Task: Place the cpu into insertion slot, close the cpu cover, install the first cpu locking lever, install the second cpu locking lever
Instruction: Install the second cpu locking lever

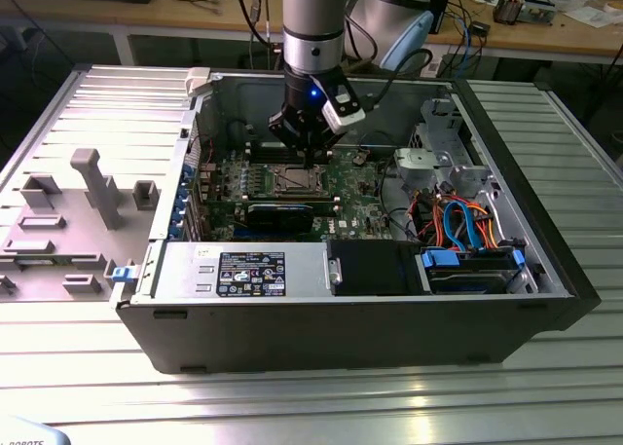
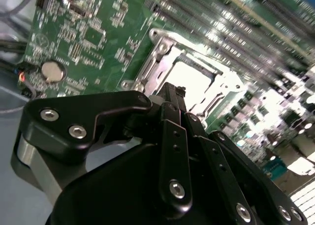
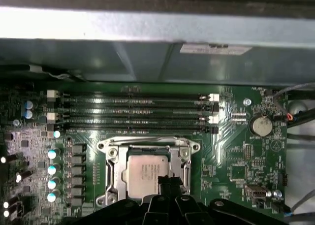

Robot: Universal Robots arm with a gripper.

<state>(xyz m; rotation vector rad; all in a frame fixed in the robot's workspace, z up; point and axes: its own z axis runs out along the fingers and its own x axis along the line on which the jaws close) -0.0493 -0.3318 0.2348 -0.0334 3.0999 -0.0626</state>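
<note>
Gripper (image 3: pixel 170 181) over cpu (image 3: pixel 142 173) seated in insertion slot (image 3: pixel 114 172).

One cpu (image 3: pixel 143 173), four memory slots (image 3: pixel 133 112).

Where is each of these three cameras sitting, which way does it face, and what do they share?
Exterior view: off the arm, looking down into the open computer case; arm and gripper show.
First wrist view: on the arm, facing the cpu in the insertion slot; fingertips show.
Second wrist view: on the arm, slanted across the gripper.
All share the slot.
</note>
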